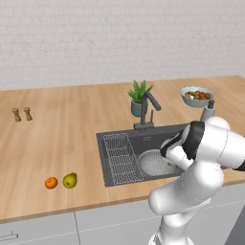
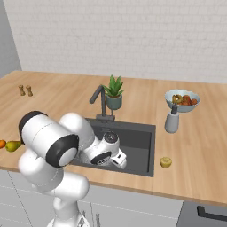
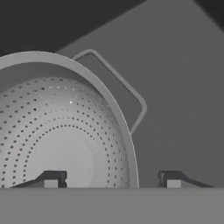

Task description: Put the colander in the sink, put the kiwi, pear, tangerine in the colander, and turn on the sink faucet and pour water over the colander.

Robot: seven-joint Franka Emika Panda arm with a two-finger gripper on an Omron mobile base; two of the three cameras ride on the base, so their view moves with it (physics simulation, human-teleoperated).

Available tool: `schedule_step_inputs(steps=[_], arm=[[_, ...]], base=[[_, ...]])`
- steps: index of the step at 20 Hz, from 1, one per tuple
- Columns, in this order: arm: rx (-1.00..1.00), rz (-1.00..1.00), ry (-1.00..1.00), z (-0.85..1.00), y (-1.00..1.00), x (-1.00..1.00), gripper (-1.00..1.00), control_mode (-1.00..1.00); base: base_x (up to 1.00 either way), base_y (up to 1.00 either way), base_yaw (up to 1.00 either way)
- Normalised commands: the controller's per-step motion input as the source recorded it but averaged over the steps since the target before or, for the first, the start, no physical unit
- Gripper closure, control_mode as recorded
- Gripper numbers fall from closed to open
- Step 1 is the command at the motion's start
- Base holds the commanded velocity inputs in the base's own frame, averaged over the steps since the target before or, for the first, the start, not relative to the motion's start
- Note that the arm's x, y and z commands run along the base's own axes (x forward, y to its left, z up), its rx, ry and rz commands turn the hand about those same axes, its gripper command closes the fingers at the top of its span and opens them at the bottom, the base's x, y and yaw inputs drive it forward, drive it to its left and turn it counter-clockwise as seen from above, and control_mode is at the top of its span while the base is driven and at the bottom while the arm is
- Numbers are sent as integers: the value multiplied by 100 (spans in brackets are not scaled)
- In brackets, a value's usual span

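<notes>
Claw (image 3: 109, 183) open astride one colander (image 3: 57, 135) rim

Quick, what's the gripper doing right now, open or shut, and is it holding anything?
Gripper: open, holding nothing; its fingertips straddle the colander rim, one inside and one outside, in the sink.

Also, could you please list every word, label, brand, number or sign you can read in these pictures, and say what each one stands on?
None: no readable text shows in any view.
The soap dispenser, the fruit bowl and the plant pot carry no visible label.
The colander, the sink, the faucet and the two small shakers are unmarked as well.
The robot's white arm shows no lettering.
</notes>
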Motion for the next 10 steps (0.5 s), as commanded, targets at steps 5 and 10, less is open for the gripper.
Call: schedule_step_inputs(steps=[5,10], arm=[[0,0,0,25,-16,-16,-100,-100],[1,0,-2,94,-31,-14,-100,-100]], base=[[0,0,0],[0,0,0]])
